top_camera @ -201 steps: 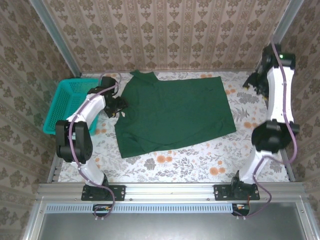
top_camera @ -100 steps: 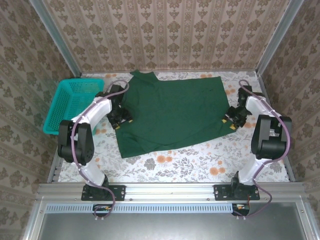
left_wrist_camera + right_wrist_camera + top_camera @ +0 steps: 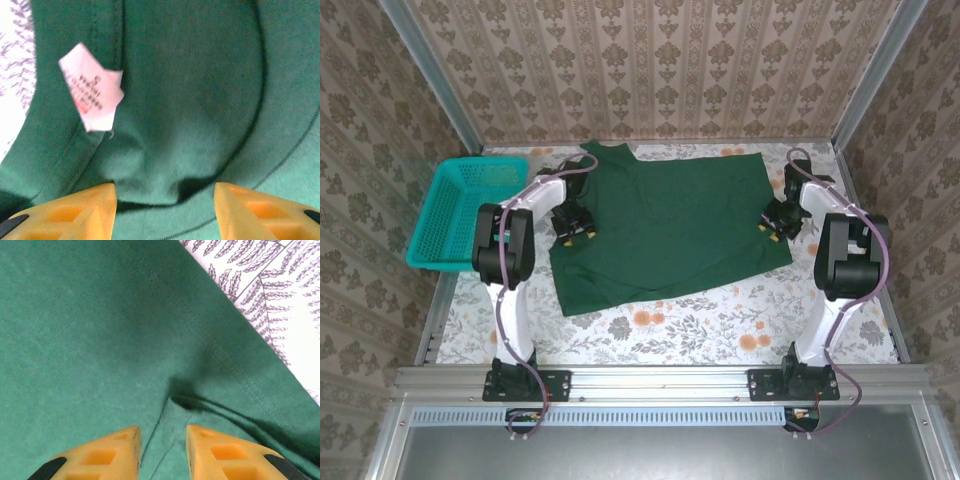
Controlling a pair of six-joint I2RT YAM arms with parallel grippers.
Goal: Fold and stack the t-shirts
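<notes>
Straddling a puckered bulge of cloth just below the neckline, the left gripper (image 3: 164,194) holds its 2 yellow fingers (image 3: 75,212) well apart, tips down on the t-shirt (image 3: 670,225); nothing is clamped. A white care label (image 3: 92,95) beside the collar band fixes this contact at the neck end. The right gripper (image 3: 162,434) sits at the opposite end, close to the hem stitching (image 3: 250,390) and the bare table (image 3: 300,315). Its fingers stand a narrow gap apart, with a raised crease running into that gap; whether the crease is truly pinched cannot be told.

Seen from above, each arm reaches inward to 1 short end of the garment. This pairing, neck and hem, probably serves to gather 2 matching hold points so the cloth can be lifted evenly for a first fold. The t-shirt lies spread flat mid-table, neck toward the left arm, hem toward the right, unfolded. The teal basket (image 3: 455,215) stands at the left edge, apart from the cloth.

Count: 1 t-shirt, 1 basket, 1 label, 2 arms, 2 grippers.
</notes>
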